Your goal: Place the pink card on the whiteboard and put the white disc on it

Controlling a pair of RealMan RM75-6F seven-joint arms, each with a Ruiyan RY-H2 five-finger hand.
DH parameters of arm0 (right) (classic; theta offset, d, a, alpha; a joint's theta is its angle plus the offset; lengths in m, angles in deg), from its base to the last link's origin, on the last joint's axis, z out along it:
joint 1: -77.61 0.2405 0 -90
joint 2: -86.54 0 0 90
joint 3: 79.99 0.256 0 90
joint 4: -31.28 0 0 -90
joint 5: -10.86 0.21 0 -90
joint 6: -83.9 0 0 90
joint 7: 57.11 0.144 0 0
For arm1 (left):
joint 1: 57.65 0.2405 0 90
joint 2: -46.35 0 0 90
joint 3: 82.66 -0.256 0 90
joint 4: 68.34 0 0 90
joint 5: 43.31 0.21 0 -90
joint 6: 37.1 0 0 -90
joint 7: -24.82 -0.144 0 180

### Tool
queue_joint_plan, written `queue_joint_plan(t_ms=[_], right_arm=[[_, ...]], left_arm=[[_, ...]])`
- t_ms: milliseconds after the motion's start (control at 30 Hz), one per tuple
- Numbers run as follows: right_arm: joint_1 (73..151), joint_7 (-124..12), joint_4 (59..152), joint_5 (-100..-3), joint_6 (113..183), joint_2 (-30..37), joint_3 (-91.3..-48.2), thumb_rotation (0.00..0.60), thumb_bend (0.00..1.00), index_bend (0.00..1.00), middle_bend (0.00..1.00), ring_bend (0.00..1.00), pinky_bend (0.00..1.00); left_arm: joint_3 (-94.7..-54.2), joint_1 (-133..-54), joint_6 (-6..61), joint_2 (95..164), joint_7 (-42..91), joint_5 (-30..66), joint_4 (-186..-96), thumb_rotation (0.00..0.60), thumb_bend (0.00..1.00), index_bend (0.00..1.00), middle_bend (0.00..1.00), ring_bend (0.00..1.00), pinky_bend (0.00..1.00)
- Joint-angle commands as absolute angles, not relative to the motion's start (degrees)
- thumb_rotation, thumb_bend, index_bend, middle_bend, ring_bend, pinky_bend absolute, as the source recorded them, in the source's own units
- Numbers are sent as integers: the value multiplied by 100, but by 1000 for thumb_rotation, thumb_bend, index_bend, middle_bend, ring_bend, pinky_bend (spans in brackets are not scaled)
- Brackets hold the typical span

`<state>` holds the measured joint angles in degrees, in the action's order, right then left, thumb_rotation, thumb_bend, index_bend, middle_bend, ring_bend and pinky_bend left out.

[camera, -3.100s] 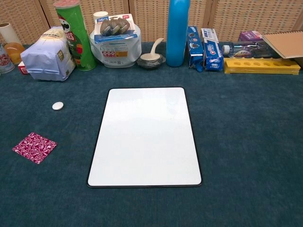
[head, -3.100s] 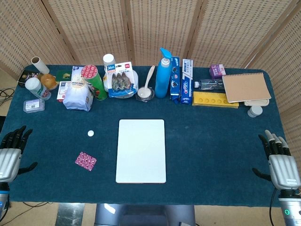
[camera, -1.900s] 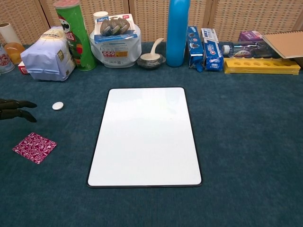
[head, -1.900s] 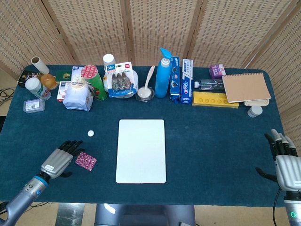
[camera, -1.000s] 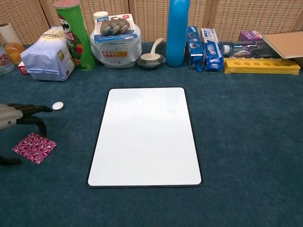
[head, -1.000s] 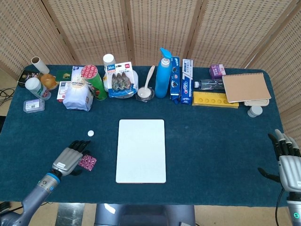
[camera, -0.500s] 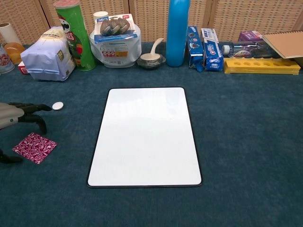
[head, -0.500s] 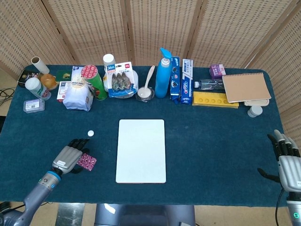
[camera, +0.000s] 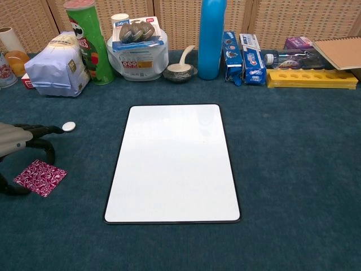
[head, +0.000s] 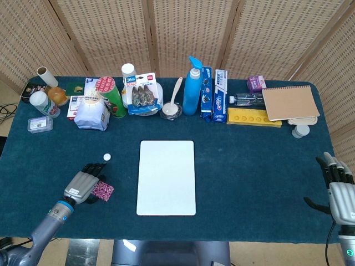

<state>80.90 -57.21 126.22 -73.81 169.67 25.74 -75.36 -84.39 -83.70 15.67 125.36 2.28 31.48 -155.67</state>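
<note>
The pink patterned card (head: 103,190) (camera: 40,176) lies flat on the blue cloth, left of the whiteboard (head: 166,177) (camera: 172,162). My left hand (head: 84,184) (camera: 22,141) hovers over the card's left side, fingers arched and apart, thumb low beside the card; it holds nothing. The small white disc (head: 107,157) (camera: 69,126) sits on the cloth just beyond the hand's fingertips. My right hand (head: 340,195) hovers open at the table's right front corner, far from everything.
A row of goods lines the back: a white bag (head: 92,113), a green can (head: 111,95), a blue bottle (head: 192,87), toothpaste boxes (head: 220,95), a yellow tray (head: 254,117) and a notebook (head: 290,102). Bare cloth lies right of the whiteboard.
My left hand came in from the left edge to the card and has crept slightly further over it, lowering its thumb beside it. The card, disc and right hand stay put.
</note>
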Motion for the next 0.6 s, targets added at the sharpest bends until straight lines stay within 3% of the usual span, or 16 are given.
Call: queue_joint_plan(t_ms=[33,600], right_arm=[[8084,-5702,12615,-7388,16978,2575,-7538,600,0,0,0,0,0],[8074,-5665,12617,-7389,16975,2599,-7543,600,0,0,0,0,0]], left_arm=[[-8431,-8376,1587,12565,150,3068,-15570,600,217,475,0,0,63],[-8327,-8463,1816,12370,260,3157,-15932,600,217,500,0,0,63]])
